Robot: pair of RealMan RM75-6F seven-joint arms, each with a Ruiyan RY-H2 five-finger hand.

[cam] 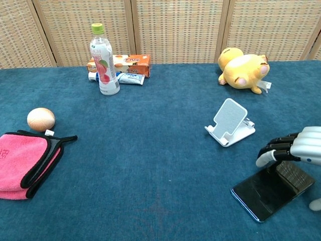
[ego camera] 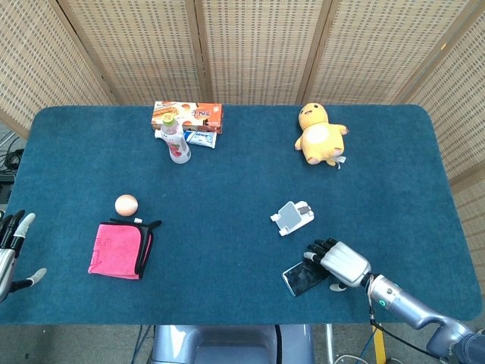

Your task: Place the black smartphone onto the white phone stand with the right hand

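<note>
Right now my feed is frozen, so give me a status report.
Right hand over black smartphone, grip unclear. Phone flat on blue table, white phone stand empty. Left hand idle at table edge. Path to stand clear.

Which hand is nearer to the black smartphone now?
The right hand: it is over the black smartphone, which lies flat on the table. The left hand is far away, at the opposite table edge.

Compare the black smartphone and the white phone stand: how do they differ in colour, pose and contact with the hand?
The black smartphone is dark and glossy; the white phone stand is pale and matte. The smartphone lies flat on the table, while the stand's back plate rises tilted. The right hand hangs over the smartphone; the stand has nothing touching it. Both rest on the blue cloth, close together.
</note>
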